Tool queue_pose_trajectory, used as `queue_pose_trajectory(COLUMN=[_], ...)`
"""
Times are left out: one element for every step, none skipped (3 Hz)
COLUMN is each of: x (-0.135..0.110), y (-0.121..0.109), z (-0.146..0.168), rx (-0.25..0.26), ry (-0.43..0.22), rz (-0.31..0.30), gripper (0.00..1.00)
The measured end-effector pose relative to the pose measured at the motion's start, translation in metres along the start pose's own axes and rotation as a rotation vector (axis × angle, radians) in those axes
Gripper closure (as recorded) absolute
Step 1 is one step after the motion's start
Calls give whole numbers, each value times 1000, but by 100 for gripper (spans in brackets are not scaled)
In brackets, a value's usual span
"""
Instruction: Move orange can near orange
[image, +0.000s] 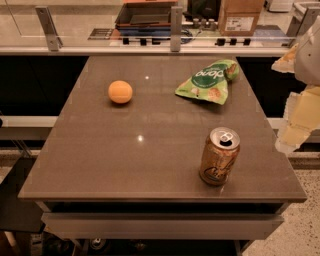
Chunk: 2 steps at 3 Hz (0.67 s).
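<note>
The orange can (219, 156) stands upright near the front right of the brown table (100, 160). It is orange-gold with dark swirls, and its silver top is opened. The orange (120, 92), a small round fruit, rests on the table at the back left, far from the can. My gripper (294, 125) shows as pale white and yellowish parts at the right edge of the view. It is beyond the table's right edge, above and to the right of the can, and apart from it. It holds nothing that I can see.
A green snack bag (210, 80) lies at the back right of the table. Behind the table runs a glass rail with metal posts (175, 29); a cardboard box (240, 17) and a tray sit on a counter beyond it.
</note>
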<state>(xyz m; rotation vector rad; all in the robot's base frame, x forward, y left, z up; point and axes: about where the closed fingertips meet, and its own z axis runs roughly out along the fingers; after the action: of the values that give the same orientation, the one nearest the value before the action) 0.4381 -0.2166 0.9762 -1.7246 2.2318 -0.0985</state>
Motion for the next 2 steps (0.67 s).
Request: queue_pose_trajectory(x=[0,9], y=[0,8], z=[0,7], rx=[0,18], ry=[0,-26], rz=[0,32], gripper=[0,0])
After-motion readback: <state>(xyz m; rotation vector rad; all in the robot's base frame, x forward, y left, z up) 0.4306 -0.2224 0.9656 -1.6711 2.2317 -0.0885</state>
